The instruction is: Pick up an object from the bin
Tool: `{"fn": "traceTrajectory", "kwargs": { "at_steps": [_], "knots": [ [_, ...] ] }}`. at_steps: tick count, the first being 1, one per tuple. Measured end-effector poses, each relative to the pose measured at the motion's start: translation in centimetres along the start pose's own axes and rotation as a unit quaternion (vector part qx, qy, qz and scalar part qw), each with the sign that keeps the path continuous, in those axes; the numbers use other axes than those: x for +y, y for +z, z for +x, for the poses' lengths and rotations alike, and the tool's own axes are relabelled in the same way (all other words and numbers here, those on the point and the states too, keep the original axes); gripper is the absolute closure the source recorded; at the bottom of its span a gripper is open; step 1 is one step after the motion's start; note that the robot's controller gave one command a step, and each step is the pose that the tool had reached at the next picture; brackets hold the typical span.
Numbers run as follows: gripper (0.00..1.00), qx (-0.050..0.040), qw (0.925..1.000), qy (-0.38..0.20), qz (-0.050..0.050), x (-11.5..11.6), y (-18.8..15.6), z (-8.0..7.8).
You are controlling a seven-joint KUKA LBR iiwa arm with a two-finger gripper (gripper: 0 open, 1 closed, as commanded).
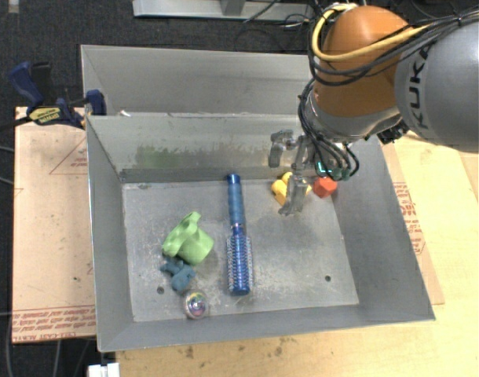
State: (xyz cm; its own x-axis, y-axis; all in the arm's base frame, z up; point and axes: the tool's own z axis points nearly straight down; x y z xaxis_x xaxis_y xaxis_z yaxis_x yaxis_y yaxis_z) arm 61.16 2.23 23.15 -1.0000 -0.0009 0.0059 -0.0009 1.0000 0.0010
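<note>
Bin (302, 267): grey metal floor, scuffed and speckled, with sloped walls. Arm (428, 69) enters over the right rim. The gripper (293, 191) is low at the floor's back right, near the back wall. I cannot tell whether it is open or closed. Blue brush (237, 234) lies lengthwise mid-floor. Green lump (188, 239) and blue-grey piece (177, 273) sit to its left. Yellow piece (280, 187) is just beside the gripper, and a red block (325, 186) lies to its right. Shiny ball (196, 305) rests by the front edge. I see bare floor front right.
</note>
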Motion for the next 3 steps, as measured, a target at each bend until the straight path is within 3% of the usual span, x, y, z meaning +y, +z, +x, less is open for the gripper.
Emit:
{"fn": "traceTrajectory", "kwargs": {
  "at_steps": [1, 2, 3],
  "knots": [
    [0.00, 0.0007, 0.9994, -0.036, 0.000, 2.8, 10.7, 1.9],
    [0.00, -0.0090, 0.9995, -0.030, -0.001, 2.3, 16.0, 6.8],
    [0.00, -0.0078, 0.9971, -0.075, 0.001, 0.9, 7.6, 6.2]
  ]
}}
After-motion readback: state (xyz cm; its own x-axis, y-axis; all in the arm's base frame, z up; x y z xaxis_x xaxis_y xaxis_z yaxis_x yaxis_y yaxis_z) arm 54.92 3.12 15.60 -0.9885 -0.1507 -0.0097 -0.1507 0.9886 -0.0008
